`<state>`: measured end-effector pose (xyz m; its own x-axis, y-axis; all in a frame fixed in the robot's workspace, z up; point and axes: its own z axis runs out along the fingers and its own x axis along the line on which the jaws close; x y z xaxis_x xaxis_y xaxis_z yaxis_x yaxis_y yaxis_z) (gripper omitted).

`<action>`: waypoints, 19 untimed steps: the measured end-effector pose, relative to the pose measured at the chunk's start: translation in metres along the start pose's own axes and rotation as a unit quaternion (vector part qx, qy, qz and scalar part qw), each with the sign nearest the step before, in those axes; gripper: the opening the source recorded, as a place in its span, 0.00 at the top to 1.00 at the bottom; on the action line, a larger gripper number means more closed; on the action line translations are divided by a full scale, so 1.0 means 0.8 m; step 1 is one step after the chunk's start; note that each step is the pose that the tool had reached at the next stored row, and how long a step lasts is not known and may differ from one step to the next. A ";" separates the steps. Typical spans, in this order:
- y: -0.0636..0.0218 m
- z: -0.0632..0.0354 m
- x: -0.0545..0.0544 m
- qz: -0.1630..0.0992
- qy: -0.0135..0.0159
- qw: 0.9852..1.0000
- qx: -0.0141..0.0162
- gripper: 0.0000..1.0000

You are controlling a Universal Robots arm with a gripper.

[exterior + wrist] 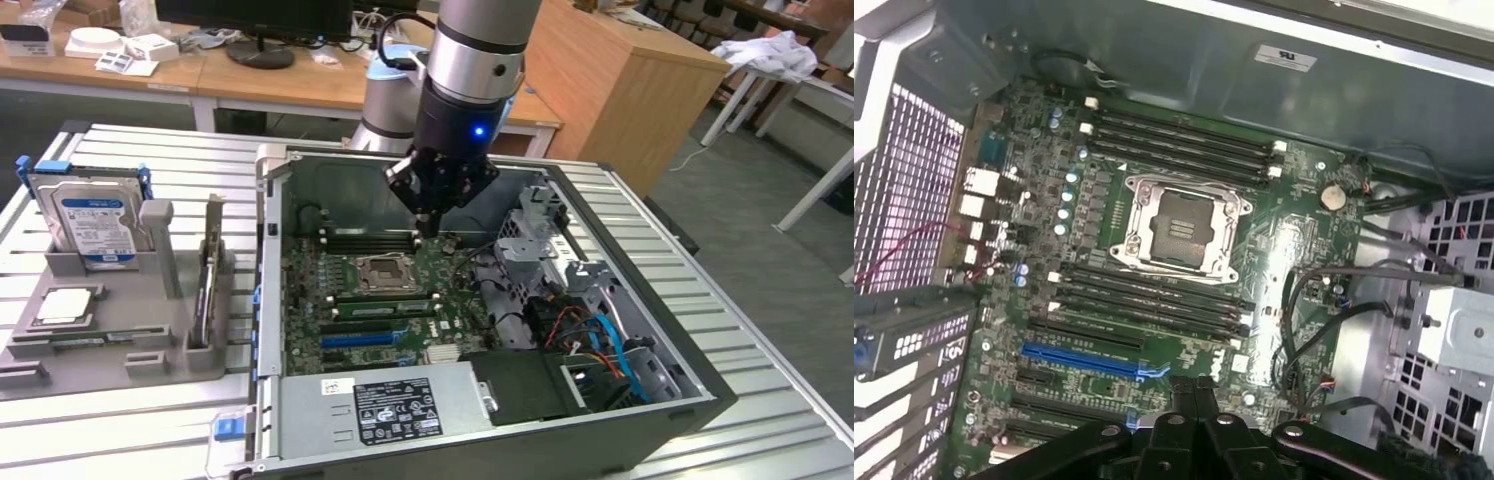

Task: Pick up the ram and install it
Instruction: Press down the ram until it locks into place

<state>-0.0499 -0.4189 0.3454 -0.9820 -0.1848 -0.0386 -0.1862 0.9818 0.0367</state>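
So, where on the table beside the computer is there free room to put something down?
Bare table lies in front of the grey holder tray, towards the exterior view's left lower corner, and behind the hard drive. Another bare strip runs along the computer case on the exterior view's right. Inside the case it is crowded, cables beside the motherboard.

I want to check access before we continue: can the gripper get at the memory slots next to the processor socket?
Probably yes. The case lies open on top, and the shut gripper hangs right above the memory slots with nothing between them.
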 end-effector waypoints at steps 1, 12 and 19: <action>0.000 0.000 0.000 0.004 0.000 1.000 0.000 0.89; 0.000 0.000 0.000 0.046 0.003 0.999 0.001 0.89; 0.000 0.000 0.000 0.071 0.006 0.997 0.001 0.89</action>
<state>-0.0498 -0.4189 0.3454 -0.9988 -0.0452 -0.0206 -0.0460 0.9982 0.0387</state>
